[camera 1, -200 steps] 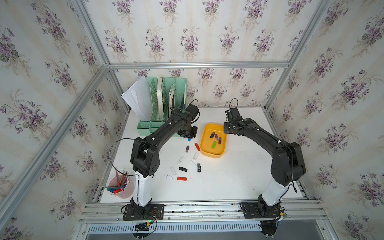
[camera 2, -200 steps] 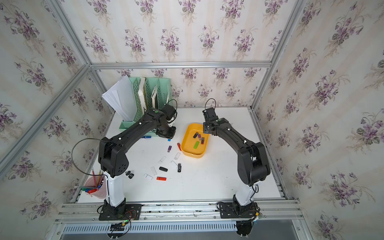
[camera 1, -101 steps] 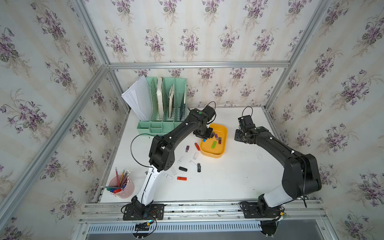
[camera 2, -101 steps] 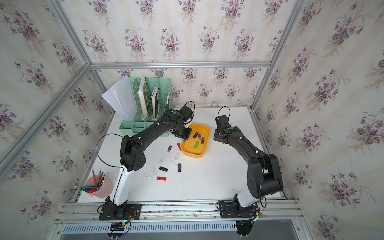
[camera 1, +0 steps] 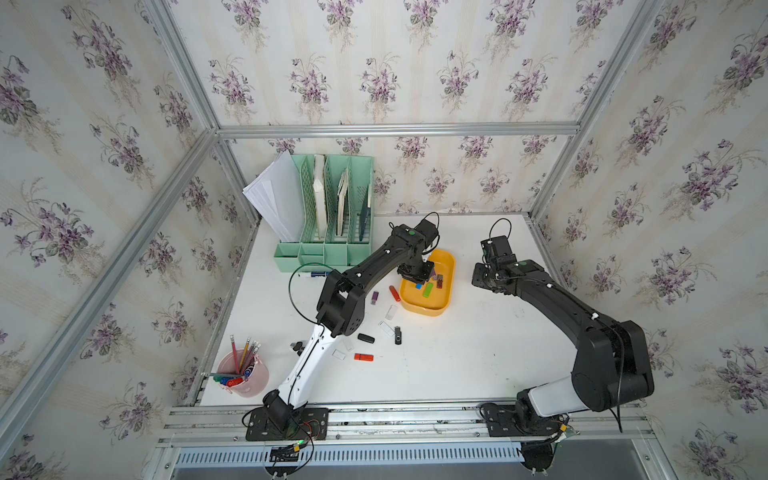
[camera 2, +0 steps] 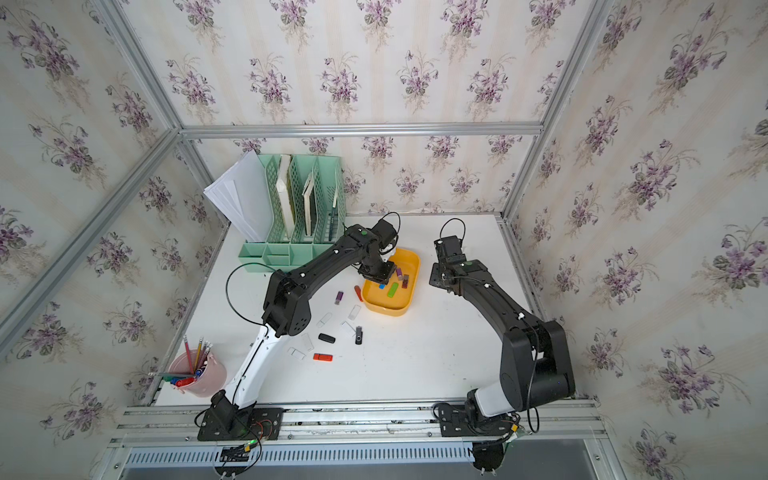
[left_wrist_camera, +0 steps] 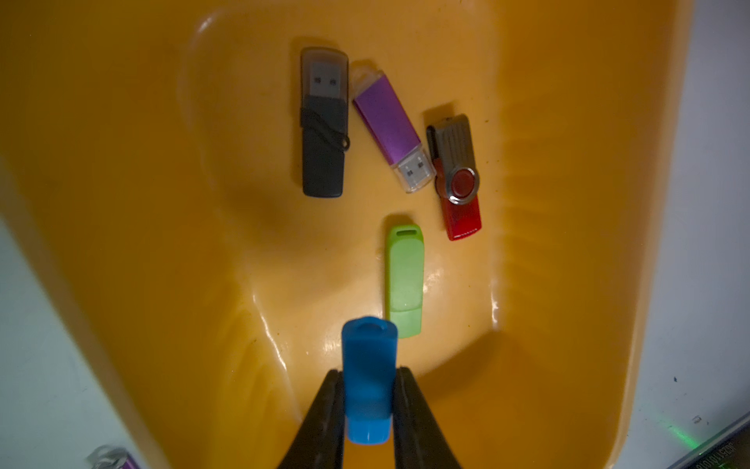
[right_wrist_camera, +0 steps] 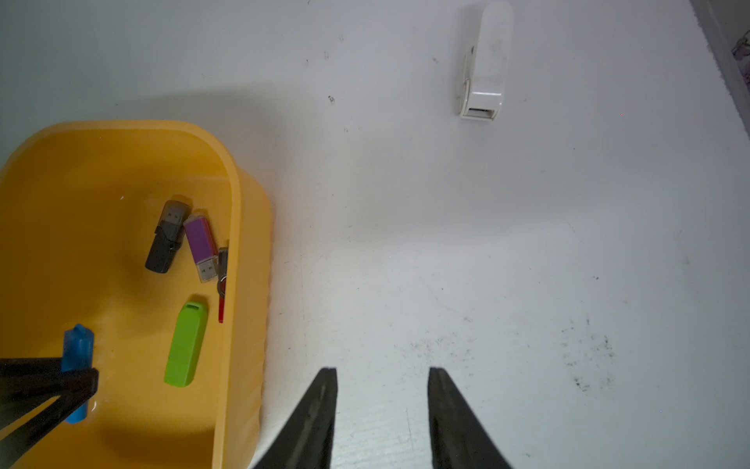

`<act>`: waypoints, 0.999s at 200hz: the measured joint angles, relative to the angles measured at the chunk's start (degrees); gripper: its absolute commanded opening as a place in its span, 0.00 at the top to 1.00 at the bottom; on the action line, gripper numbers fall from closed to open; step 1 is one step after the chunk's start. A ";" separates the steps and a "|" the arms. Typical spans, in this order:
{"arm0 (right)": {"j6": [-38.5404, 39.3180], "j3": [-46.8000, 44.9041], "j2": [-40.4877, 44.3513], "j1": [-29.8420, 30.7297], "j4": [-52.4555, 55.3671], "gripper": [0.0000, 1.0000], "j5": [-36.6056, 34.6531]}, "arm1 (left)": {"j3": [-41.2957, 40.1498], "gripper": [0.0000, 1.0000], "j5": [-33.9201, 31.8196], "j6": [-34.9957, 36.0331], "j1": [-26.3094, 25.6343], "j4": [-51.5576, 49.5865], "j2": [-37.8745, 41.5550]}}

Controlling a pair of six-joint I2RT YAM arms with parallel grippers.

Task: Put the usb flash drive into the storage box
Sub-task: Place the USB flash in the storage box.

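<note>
In the storage box (camera 1: 449, 266), toward its nine o'clock side in a top view, the blue flash drive (left_wrist_camera: 368, 381) is roughly level, clamped near its middle between the left fingers (left_wrist_camera: 324, 414). I cannot tell whether it touches the floor. A green drive (left_wrist_camera: 404, 280) lies just beside it, at about three o'clock. The right fingers (right_wrist_camera: 320, 406) are partly apart and empty over the bare worktop (right_wrist_camera: 487, 243), at three o'clock of the box. I judge the drive light and stiff, with smooth, somewhat slippery plastic, so the hold belongs on its two long sides, as here. A short drop should not harm it.
</note>
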State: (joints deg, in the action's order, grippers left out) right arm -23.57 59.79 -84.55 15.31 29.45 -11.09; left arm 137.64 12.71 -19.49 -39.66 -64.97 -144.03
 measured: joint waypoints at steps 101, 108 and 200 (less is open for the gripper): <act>0.00 -0.87 0.92 0.00 -0.07 0.58 0.48 | 0.20 0.70 0.48 0.42 -0.02 1.27 -3.91; 0.00 -0.90 0.94 0.00 -0.07 0.58 0.55 | 0.20 0.69 0.46 0.42 0.00 1.29 -4.02; 1.36 -2.60 5.79 2.64 -0.52 0.52 2.89 | -0.70 0.46 0.39 0.37 0.28 0.90 1.46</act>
State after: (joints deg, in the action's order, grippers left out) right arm -22.22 57.19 -78.76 17.96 28.93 -8.21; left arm 136.94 13.10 -19.11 -39.38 -64.07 -142.56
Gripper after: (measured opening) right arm 0.454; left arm 0.508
